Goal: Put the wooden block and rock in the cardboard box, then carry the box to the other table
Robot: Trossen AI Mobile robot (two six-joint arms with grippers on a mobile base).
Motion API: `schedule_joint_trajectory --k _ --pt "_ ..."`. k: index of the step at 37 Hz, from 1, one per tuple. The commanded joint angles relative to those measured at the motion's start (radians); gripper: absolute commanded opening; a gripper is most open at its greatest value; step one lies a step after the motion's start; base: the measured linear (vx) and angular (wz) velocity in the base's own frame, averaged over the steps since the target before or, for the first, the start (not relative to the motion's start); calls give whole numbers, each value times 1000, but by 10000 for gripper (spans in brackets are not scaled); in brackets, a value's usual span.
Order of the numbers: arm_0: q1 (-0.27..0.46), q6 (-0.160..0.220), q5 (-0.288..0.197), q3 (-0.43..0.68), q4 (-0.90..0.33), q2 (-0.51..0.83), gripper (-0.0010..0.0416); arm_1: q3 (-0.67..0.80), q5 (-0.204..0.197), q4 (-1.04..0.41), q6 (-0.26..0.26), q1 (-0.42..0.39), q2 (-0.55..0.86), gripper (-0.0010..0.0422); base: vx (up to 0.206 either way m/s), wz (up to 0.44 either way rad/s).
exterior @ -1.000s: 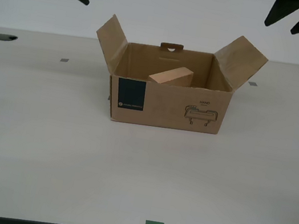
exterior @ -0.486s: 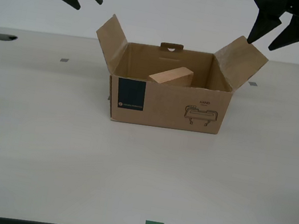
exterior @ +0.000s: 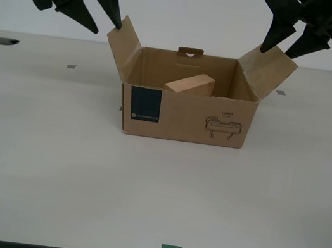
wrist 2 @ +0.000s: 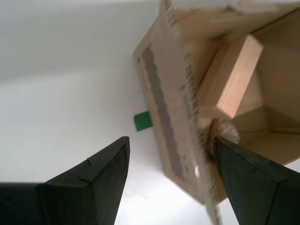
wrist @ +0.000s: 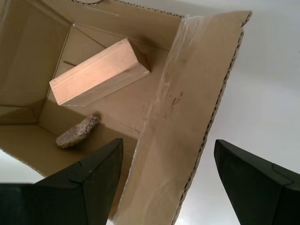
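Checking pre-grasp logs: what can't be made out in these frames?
- Rock: hidden in the exterior view by the box front wall; clear only in the first wrist view.
- Block: its lower end is hidden in the exterior view by the same wall.
- Label text: too small to read in the exterior view.
- Flap: blurred in the second wrist view, so contact with my second gripper is unclear.

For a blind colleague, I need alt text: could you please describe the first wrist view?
My first gripper, open, straddles a raised side flap of the cardboard box. Inside the box, the wooden block lies tilted, and the rock sits on the floor near it.
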Motion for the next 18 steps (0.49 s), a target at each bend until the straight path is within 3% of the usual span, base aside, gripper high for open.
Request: schedule_joint_trajectory --k 1,13,15,18 --pt "-2 -6 -29 24 -2 26 262 34 16 14 2 1 21 238 0 0" --pt "-5 -6 -55 52 5 56 280 166 21 -65 32 3 153 238 0 0" --pt "-5 -6 -57 52 0 56 284 175 45 -71 35 3 175 238 0 0" --pt "-5 -8 -57 48 -3 56 288 183 113 -67 34 2 203 238 0 0"
